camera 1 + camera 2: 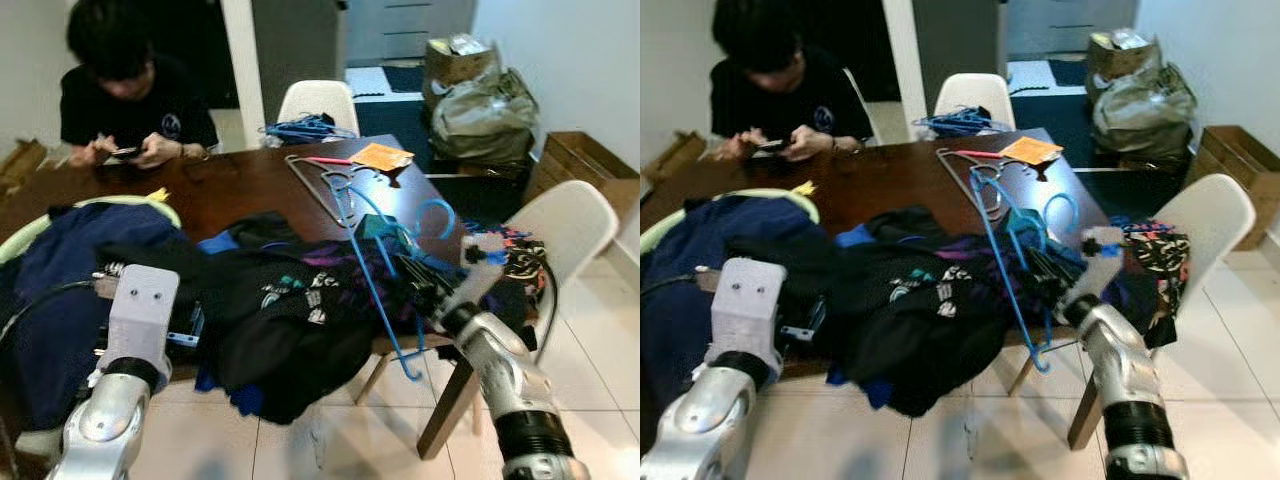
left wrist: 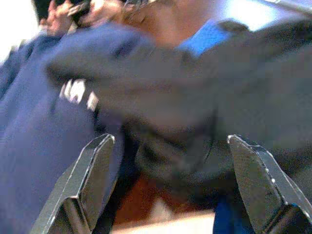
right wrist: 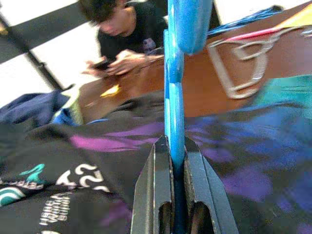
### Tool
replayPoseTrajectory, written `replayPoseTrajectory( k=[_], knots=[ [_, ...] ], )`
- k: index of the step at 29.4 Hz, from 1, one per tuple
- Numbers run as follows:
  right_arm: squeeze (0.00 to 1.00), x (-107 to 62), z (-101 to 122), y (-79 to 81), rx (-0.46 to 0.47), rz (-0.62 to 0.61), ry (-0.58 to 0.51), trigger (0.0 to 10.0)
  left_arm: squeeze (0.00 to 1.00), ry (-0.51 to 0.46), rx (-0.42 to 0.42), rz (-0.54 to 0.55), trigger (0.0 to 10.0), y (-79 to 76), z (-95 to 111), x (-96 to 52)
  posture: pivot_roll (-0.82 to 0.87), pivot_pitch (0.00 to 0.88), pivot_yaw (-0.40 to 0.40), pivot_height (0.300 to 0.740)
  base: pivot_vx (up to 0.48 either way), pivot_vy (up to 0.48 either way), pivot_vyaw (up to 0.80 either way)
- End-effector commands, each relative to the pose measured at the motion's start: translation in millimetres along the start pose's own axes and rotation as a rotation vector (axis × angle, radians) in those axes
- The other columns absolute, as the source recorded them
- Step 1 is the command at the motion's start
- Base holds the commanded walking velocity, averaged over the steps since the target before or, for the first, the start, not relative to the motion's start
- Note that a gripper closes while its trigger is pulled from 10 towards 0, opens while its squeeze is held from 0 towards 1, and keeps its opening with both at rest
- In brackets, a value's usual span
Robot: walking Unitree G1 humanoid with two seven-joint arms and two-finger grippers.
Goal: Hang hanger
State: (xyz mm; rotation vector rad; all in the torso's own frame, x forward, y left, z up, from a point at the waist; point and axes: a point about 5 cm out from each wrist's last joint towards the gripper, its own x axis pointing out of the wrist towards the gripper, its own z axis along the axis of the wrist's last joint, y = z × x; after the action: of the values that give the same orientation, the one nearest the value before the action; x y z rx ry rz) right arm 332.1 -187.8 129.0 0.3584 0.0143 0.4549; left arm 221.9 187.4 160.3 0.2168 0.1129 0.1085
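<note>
Right tool (image 1: 425, 290) clenched on the blue hanger (image 1: 372, 262), raised over the heaped clothes (image 1: 290, 300) at the worktop's (image 1: 250, 180) near right corner; left tool (image 2: 170, 185) released beside the pile; a snagged garment could tug the hanger loose.

Glossy blue plastic hanger (image 3: 174, 92); polished wooden table (image 1: 240, 185).

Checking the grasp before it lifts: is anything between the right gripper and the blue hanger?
Nothing visible. The right gripper is already shut on the blue hanger, its fingers pinching the plastic directly above the pile of dark clothes. The left gripper is open beside the clothes.
</note>
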Motion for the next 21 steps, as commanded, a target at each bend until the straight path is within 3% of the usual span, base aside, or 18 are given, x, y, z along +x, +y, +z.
replayPoseTrajectory(
  k=[1,3,7,8,10,11,14,21],
  knots=[
    [0.00,-0.4,-4,-1.0,0.014,-0.013,0.012,10.0,0.00,0.001,-0.106,-0.002,10.0,-1.6,-3,-4.3,0.06,0.000,0.014,0.731,0.000,0.000,0.00],
    [0.00,-0.4,-4,-1.0,0.014,-0.013,0.012,10.0,0.00,0.001,-0.106,-0.002,10.0,-1.6,-3,-4.3,0.06,0.000,0.014,0.731,0.000,0.000,0.00],
    [0.00,-0.5,-3,-0.6,0.015,-0.009,0.007,10.0,0.00,-0.005,-0.518,0.009,10.0,0.3,-12,-6.7,0.05,0.000,0.013,0.731,0.000,0.000,0.00],
    [0.00,-0.5,-3,-0.6,0.015,-0.009,0.007,10.0,0.00,-0.005,-0.518,0.009,10.0,0.3,-12,-6.7,0.05,0.000,0.013,0.731,0.000,0.000,0.00],
    [0.00,-0.6,-3,-0.8,0.017,-0.009,0.005,10.0,0.00,-0.040,-0.625,0.012,10.0,1.3,-10,-7.7,0.05,0.000,0.013,0.731,0.000,0.000,0.00],
    [0.00,-0.6,-3,-0.8,0.017,-0.009,0.005,10.0,0.00,-0.040,-0.625,0.012,10.0,1.3,-10,-7.7,0.05,0.000,0.013,0.731,0.000,0.000,0.00],
    [0.00,-0.6,-3,-0.7,0.021,-0.008,0.002,10.0,0.00,-0.069,-0.808,0.080,10.0,14.6,-19,-6.5,0.05,0.000,0.017,0.731,0.000,0.000,0.00],
    [0.00,-1.2,-3,-1.1,0.026,-0.009,0.000,10.0,0.00,-0.022,-0.954,0.196,10.0,33.1,-46,-7.6,0.05,0.000,0.016,0.731,0.000,0.000,0.00]
  ],
)
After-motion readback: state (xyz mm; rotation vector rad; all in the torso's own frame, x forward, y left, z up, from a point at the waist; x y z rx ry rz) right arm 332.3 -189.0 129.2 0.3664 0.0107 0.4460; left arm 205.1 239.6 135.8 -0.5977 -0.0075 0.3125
